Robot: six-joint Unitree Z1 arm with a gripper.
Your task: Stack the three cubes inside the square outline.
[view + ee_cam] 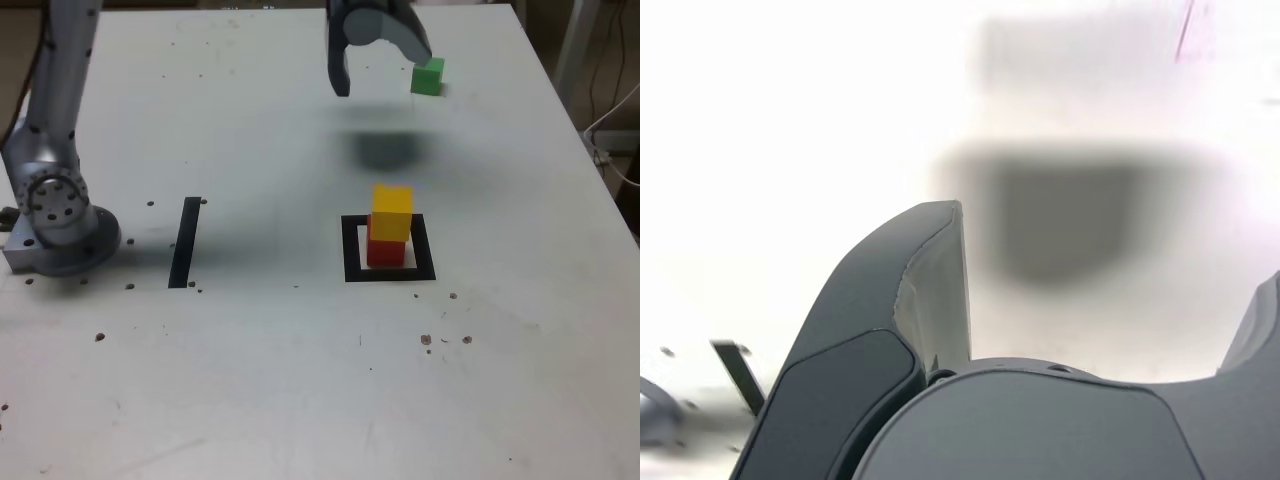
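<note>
In the exterior view the yellow cube (391, 212) sits on top of the red cube (387, 251), and the red one rests inside the square outline (351, 252). The green cube (428, 76) lies alone on the white table toward the far right. My gripper (383, 72) hovers above the table just left of the green cube, open, with nothing between its fingers. Its right finger (412, 40) is well above the cube and does not touch it. The wrist view shows the gripper (1110, 250) spread wide over its own shadow, with no cube in sight.
A straight black tape strip (185, 242) lies left of the stack, also seen as the strip (740, 375) in the wrist view. The arm's grey base (60, 215) stands at the exterior view's left. Small dark specks dot the table. The table's right edge (600, 170) is near the green cube.
</note>
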